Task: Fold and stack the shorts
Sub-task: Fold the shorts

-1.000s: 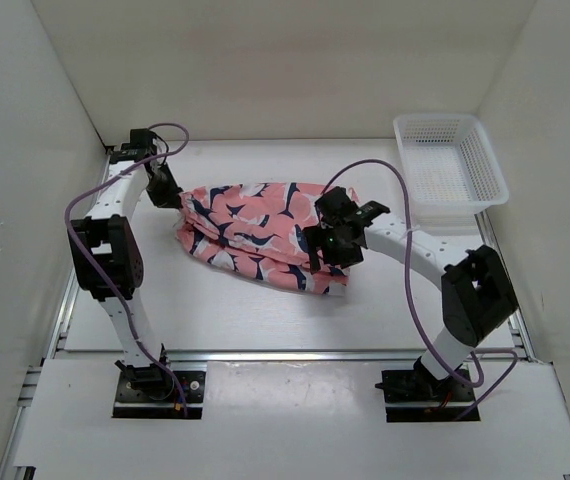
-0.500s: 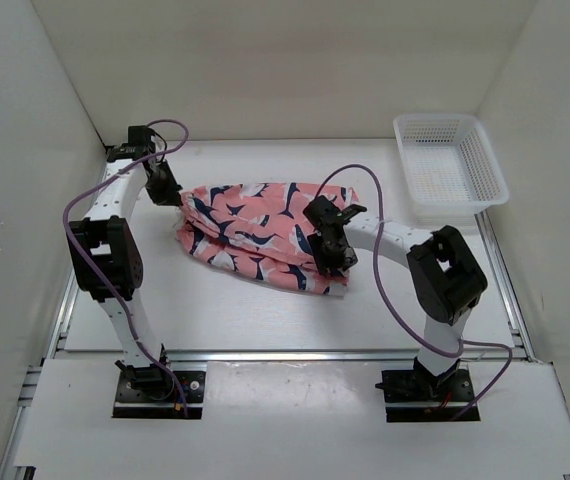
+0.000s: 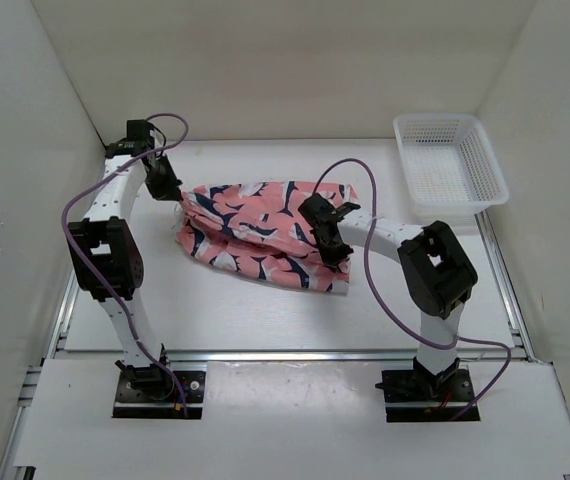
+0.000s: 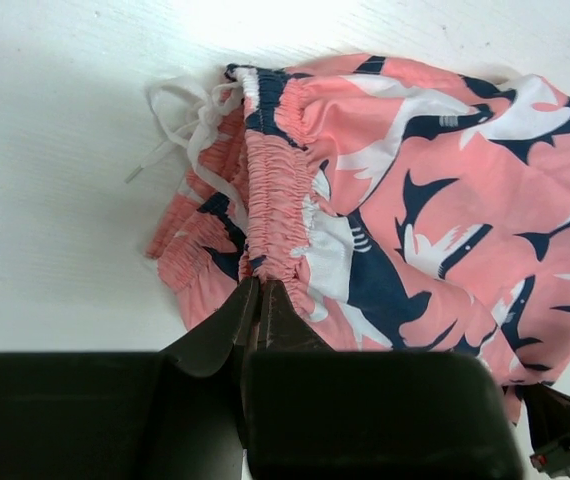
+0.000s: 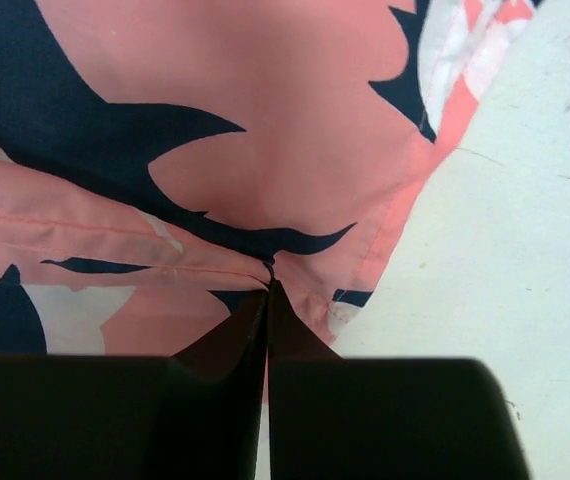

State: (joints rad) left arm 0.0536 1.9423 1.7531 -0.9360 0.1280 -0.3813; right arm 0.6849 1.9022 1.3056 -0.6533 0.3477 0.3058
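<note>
The white worktop (image 3: pixel 265 318) holds the pink shorts (image 3: pixel 255 225) with dark blue sharks. They lie bunched up in a loose fold, well to the left of the white mesh basket (image 3: pixel 455 206). The left jaws are pressed together, pinching the gathered waistband (image 4: pixel 270 200) at the end of the shorts farthest from the basket. The white drawstring (image 4: pixel 190 125) trails out just beside that spot. The right jaws are pressed together too, pinching a hem fold (image 5: pixel 115 232) at the end of the shorts nearest the basket.

A second ago the right jaws were spread wide over that end; now they have snapped shut on the cloth. The right arm's (image 3: pixel 435 270) elbow has swung closer to the left arm. The left jaws have kept their pinch.

The basket sits apart from both arms, and its mesh bottom shows.
</note>
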